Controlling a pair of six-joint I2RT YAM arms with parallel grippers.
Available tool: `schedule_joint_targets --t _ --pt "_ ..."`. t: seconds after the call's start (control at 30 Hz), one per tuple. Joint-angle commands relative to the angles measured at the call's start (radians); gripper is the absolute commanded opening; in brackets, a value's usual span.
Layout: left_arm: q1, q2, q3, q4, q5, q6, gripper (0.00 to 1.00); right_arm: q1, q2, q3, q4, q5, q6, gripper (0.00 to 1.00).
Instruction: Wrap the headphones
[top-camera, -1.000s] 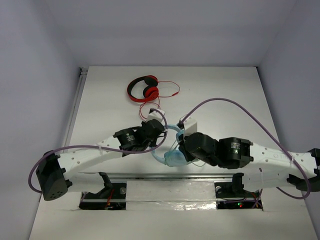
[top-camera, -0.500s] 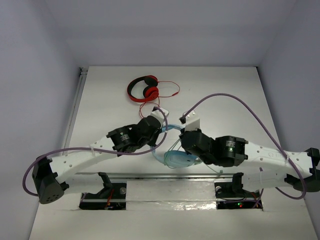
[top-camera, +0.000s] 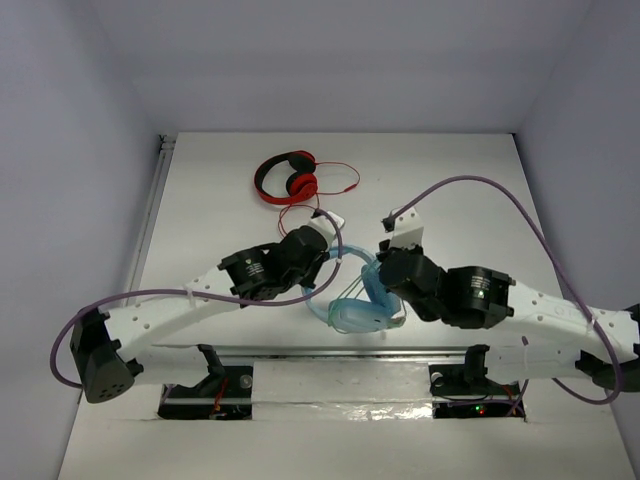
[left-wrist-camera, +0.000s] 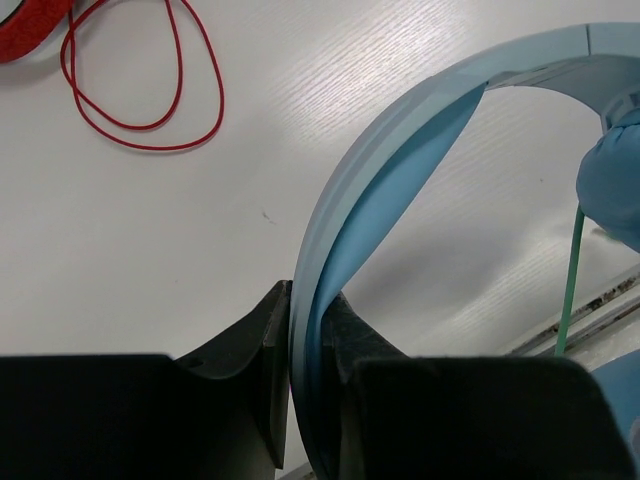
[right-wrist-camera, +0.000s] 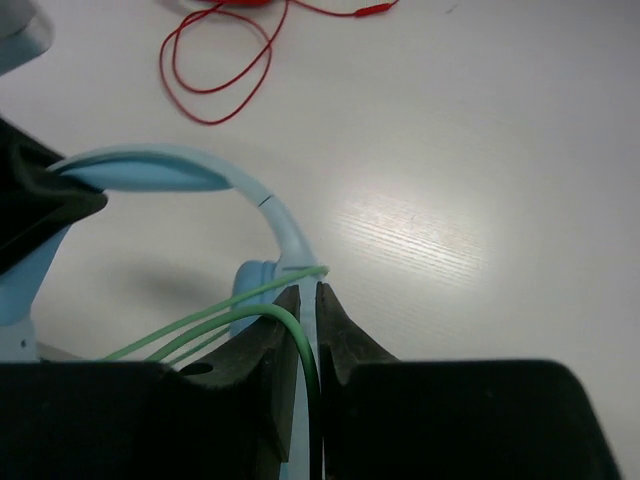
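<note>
The headphones (top-camera: 355, 315) are near the middle of the desk (top-camera: 470, 180), between my arms. My left claw (left-wrist-camera: 306, 300) pinches their band (left-wrist-camera: 400, 130). My right claw (right-wrist-camera: 308, 298) is narrow, with the green cable (right-wrist-camera: 262, 310) threading its gap. I can't tell whether it's gripped.

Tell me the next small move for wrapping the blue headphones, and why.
Probably the right gripper should carry the green cable once more around the headband. The left gripper clamps the headband, the right holds the cable, and several strands already run to it.
</note>
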Motion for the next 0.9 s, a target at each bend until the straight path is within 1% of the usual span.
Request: schedule_joint_targets --t 0.0,0.03,0.07,0.13,0.17,0.3,0.4,0.43,0.47,0.5,0.63,0.7,0.8,0.83,0.87 --pt "-0.008 -0.045 0.04 -0.076 0.084 0.082 0.0 -0.077 -0.06 0.04 0.042 0.189 -0.028 0.17" --pt "-0.008 -0.049 0.044 -0.076 0.098 0.082 0.0 -0.092 -0.066 0.023 0.058 0.188 -0.038 0.2" --pt "-0.008 -0.053 0.055 -0.076 0.113 0.082 0.0 -0.129 -0.081 0.01 0.121 0.175 -0.077 0.21" --pt "-0.008 -0.062 0.064 -0.074 0.172 0.082 0.0 -0.177 -0.092 -0.021 0.181 0.131 -0.117 0.22" --pt "-0.008 -0.066 0.067 -0.068 0.186 0.082 0.0 -0.227 -0.093 -0.043 0.23 0.116 -0.134 0.22" --pt "0.001 -0.115 0.072 -0.035 0.239 0.07 0.0 -0.311 -0.098 -0.09 0.31 0.04 -0.151 0.21" --pt "0.039 -0.158 0.08 -0.013 0.291 0.062 0.0 -0.333 -0.109 -0.139 0.341 -0.033 -0.118 0.21" --pt "0.053 -0.171 0.08 -0.009 0.31 0.061 0.0 -0.347 -0.122 -0.155 0.351 -0.08 -0.097 0.21" --pt "0.064 -0.181 0.086 -0.005 0.311 0.061 0.0 -0.347 -0.13 -0.173 0.385 -0.108 -0.086 0.2" --pt "0.088 -0.2 0.087 0.004 0.36 0.059 0.0 -0.359 -0.138 -0.214 0.403 -0.131 -0.076 0.2" --pt "0.15 -0.247 0.092 0.036 0.44 0.054 0.0 -0.37 -0.161 -0.29 0.469 -0.263 -0.029 0.19" --pt "0.17 -0.269 0.092 0.059 0.459 0.044 0.0 -0.37 -0.184 -0.32 0.514 -0.294 -0.011 0.19" --pt "0.198 -0.28 0.104 0.073 0.443 0.025 0.0 -0.37 -0.204 -0.385 0.568 -0.334 0.01 0.19" --pt "0.211 -0.281 0.106 0.083 0.451 0.021 0.0 -0.37 -0.208 -0.405 0.588 -0.373 0.014 0.19" --pt "0.222 -0.283 0.11 0.093 0.462 0.019 0.0 -0.37 -0.216 -0.446 0.635 -0.392 0.024 0.19"
